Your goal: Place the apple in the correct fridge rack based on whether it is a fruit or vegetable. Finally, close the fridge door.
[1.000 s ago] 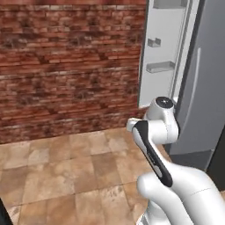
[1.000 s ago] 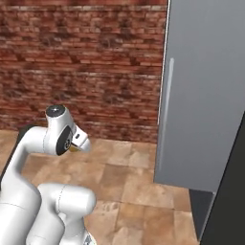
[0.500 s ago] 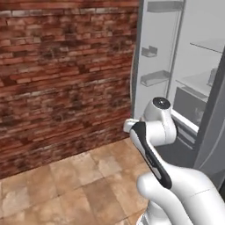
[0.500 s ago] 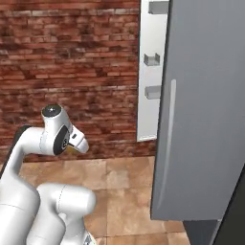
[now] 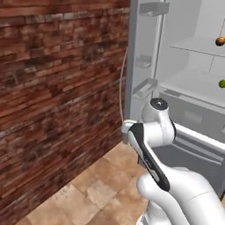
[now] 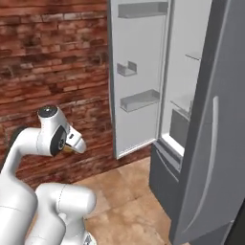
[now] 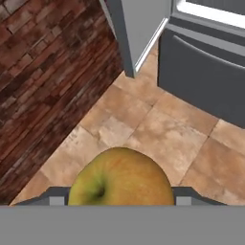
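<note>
White jointed arm: I see it folded at lower right of the left base view, wrist bent down; two-finger gripper [image 7: 119, 200] clamped.

apple [image 7: 120, 178]: lower part cut off at the hand view's bottom
gripper fingertips: visible beside the apple
fridge rack [image 5: 200, 45]: right part cut off, far above gripper

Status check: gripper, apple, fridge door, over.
Gripper shut on apple, above floor tiles. Fridge door open; upper rack already carries an orange fruit. Nothing blocking.
</note>
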Motion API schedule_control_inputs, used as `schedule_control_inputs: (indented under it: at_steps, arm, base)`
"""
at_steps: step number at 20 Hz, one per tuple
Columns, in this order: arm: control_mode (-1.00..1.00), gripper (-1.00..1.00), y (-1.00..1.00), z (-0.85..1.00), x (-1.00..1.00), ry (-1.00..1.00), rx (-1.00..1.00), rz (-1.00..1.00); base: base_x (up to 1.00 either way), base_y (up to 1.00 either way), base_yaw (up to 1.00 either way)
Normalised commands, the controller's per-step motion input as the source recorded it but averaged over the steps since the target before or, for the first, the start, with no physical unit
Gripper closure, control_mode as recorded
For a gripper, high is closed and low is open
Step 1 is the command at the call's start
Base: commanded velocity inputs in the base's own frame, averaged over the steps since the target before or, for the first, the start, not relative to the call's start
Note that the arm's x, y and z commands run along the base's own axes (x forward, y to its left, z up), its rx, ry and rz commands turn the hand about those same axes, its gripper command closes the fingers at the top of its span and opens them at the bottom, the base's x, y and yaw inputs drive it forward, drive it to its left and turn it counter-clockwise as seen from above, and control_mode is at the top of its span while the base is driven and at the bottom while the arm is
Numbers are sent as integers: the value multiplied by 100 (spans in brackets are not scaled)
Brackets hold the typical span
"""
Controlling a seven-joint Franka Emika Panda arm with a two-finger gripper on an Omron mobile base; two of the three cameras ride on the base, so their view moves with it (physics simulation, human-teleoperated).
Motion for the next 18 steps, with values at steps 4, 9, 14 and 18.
schedule_control_inputs:
  at_steps: [4, 9, 14, 18]
  arm:
    - [100, 100, 0, 0, 0, 0, 0, 0]
    - [100, 100, 0, 0, 0, 0, 0, 0]
    - [100, 100, 0, 0, 0, 0, 0, 0]
    - [100, 100, 0, 0, 0, 0, 0, 0]
  base:
    - [27, 45, -87]
    - [45, 49, -85]
    - [69, 46, -65]
    - [80, 33, -46]
